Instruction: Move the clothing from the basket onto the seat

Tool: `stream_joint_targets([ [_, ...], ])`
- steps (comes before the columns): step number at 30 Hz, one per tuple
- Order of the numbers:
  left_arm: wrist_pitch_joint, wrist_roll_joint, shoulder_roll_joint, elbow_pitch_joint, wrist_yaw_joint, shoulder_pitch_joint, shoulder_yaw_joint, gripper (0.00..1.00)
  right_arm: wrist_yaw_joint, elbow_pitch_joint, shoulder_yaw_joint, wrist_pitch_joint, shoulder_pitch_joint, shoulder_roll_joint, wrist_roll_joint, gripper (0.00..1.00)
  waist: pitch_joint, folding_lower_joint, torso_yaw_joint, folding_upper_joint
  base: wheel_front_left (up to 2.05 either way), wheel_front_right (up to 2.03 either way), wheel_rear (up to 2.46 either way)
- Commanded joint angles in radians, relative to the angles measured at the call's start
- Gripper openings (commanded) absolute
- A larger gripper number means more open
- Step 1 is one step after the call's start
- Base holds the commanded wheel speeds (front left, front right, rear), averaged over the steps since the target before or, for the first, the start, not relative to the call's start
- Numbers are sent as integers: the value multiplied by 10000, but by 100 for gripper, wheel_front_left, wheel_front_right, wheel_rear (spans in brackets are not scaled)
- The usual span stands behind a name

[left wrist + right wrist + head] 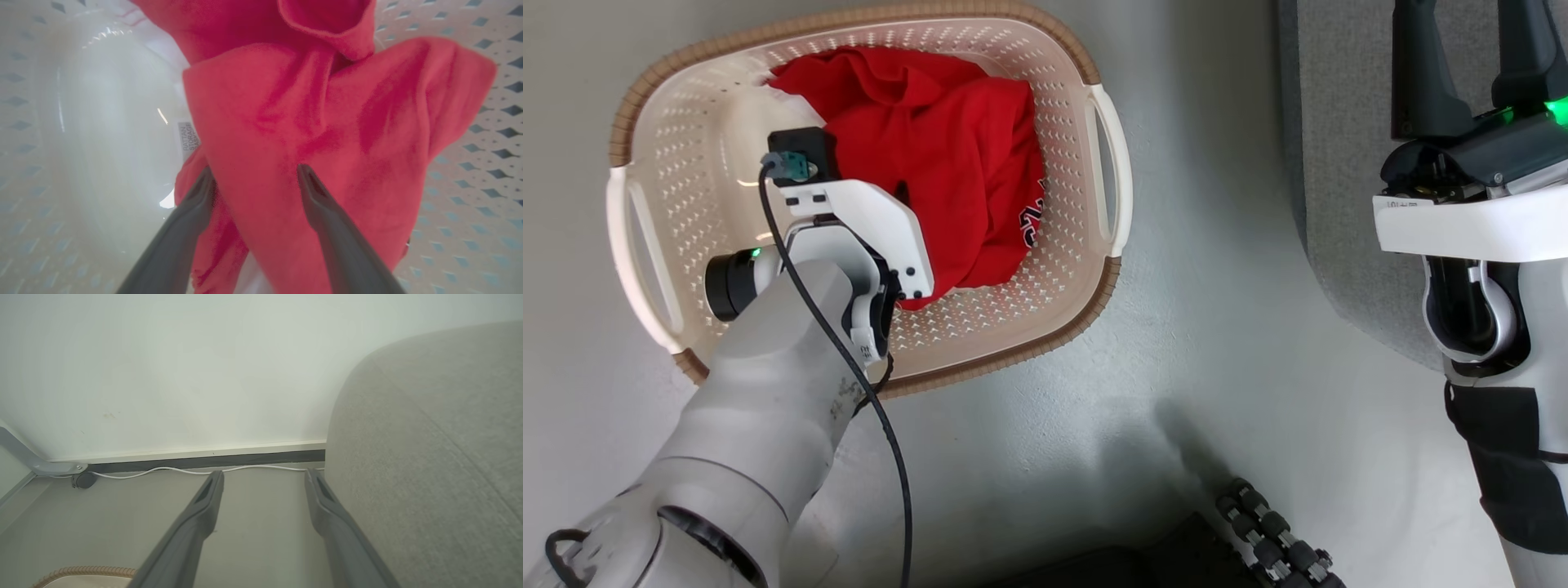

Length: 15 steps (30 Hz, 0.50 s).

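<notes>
1. While the left gripper (255, 169) hangs inside the basket (849, 20) with its jaws spread and nothing clamped, the step in hand looks like the pick. Its fingers straddle a raised fold of the clothing (294, 122).
2. Press lower so that both fingers bracket the fold before closing. A shallow pinch on such soft fabric would probably slip.
3. The clothing lies heaped in the half of the basket nearer the seat (1339, 163), and the other half is bare down to the label sticker (188, 136). Take the thick middle of the heap, not a loose flap.
4. Lift straight up until the cloth clears the basket's rim, because trailing fabric could snag there or drag the light basket along.
5. The seat stands well apart from the basket, past its seat-side handle (1112, 163). The right gripper (264, 474) waits by the seat's edge, released and empty.
</notes>
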Motion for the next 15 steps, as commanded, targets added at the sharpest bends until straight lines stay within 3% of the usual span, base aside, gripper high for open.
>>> stream_joint_targets([
  [1, -57, -130, 39, -1, -54, -103, 111, 100, 29, -252, 153, -59, 236, 44, 148, 100, 160, 0, -116, 0, 0, 0, 0],
  [15, -713, -366, 39, 262, -1335, -823, -389, 100, 29, -189, 234, -59, 152, 335, 370, 100, 749, 0, -423, 0, 0, 0, 0],
])
